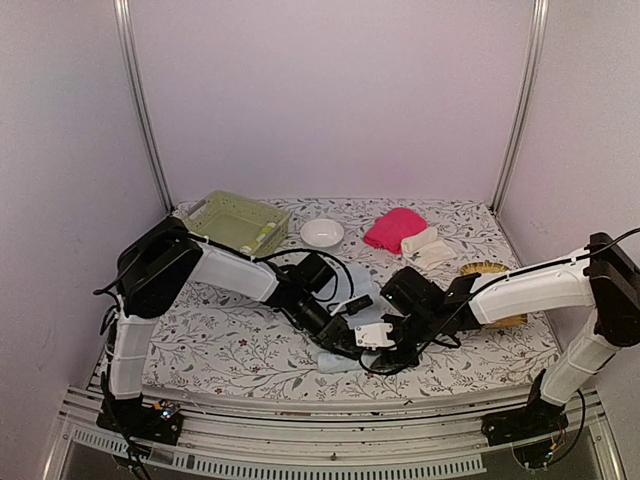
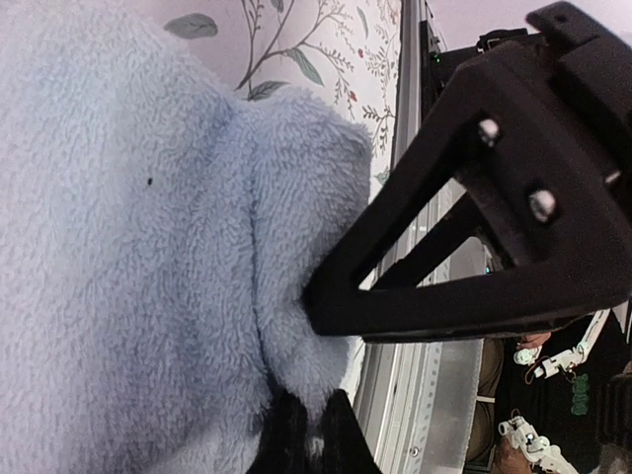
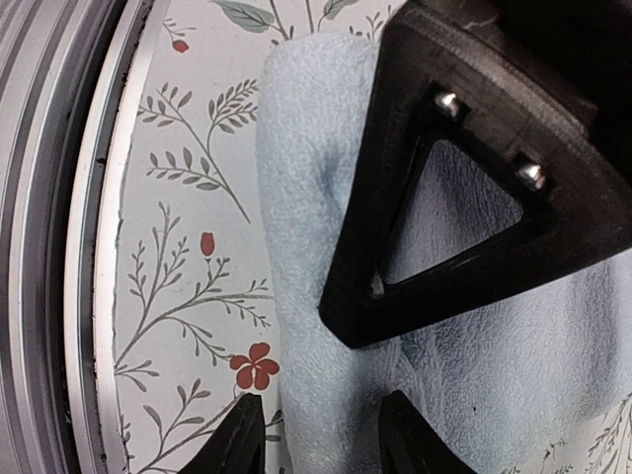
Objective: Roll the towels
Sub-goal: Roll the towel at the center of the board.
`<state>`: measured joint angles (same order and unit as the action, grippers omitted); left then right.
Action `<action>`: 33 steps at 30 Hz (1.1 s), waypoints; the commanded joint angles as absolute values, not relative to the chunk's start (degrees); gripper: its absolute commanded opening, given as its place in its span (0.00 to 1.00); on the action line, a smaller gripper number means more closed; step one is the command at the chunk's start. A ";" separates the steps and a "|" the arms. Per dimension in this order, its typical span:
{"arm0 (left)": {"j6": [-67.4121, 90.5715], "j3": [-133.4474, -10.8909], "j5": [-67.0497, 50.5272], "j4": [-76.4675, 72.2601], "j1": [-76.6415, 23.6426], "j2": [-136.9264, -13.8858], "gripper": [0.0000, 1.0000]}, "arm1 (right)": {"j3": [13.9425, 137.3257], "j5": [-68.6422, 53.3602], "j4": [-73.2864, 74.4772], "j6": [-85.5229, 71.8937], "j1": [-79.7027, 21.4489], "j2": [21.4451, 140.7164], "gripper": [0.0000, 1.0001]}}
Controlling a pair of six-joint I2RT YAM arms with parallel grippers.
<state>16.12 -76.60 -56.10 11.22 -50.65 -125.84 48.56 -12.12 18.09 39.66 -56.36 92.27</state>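
Note:
The pale blue towel (image 1: 335, 362) lies bunched near the table's front middle, under both grippers. It fills the left wrist view (image 2: 128, 247), and in the right wrist view its thick folded edge (image 3: 306, 148) runs across the flowered cloth. My left gripper (image 1: 358, 345) (image 2: 316, 434) is shut, pinching a fold of it. My right gripper (image 1: 392, 350) (image 3: 326, 434) stands open astride that edge, one finger beside the towel and one on it. A bright pink towel (image 1: 395, 228) and a cream-white towel (image 1: 425, 245) lie at the back right.
A pale green basket (image 1: 238, 222) stands at the back left and a white bowl (image 1: 322, 232) at the back middle. A yellow woven tray (image 1: 490, 270) shows partly behind the right arm. The table's metal front rail (image 2: 415, 375) is close to the towel.

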 commanded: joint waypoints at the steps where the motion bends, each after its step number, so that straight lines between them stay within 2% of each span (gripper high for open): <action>1: 16.08 -75.90 -56.64 10.44 -49.70 -126.60 0.00 | 50.70 -11.95 19.09 39.18 -56.74 89.95 0.43; 11: 15.82 -75.92 -56.69 10.36 -49.68 -127.08 0.00 | 50.00 -12.37 17.57 39.98 -56.69 94.93 0.45; 19: 13.88 -74.97 -52.46 11.17 -49.34 -124.89 0.00 | 50.57 -15.66 19.89 40.08 -56.62 96.23 0.18; 20: 13.69 -74.71 -51.49 11.23 -49.20 -124.43 0.01 | 50.65 -16.24 20.42 40.17 -56.68 96.24 0.13; 23: 14.05 -72.39 -48.36 9.59 -48.56 -121.54 0.16 | 51.45 -19.30 23.60 40.25 -56.42 96.34 0.06; 27: 14.63 -63.85 -43.63 2.55 -47.41 -112.47 0.30 | 53.86 -26.60 29.00 39.25 -53.79 97.78 0.04; 33: 15.54 -48.22 -32.50 -9.25 -47.27 -99.08 0.36 | 59.59 -38.25 36.31 38.32 -46.65 102.83 0.03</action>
<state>15.05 -56.12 -41.69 0.97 -47.66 -105.65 55.57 -27.79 28.34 39.42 -51.07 99.26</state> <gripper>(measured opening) 0.355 0.084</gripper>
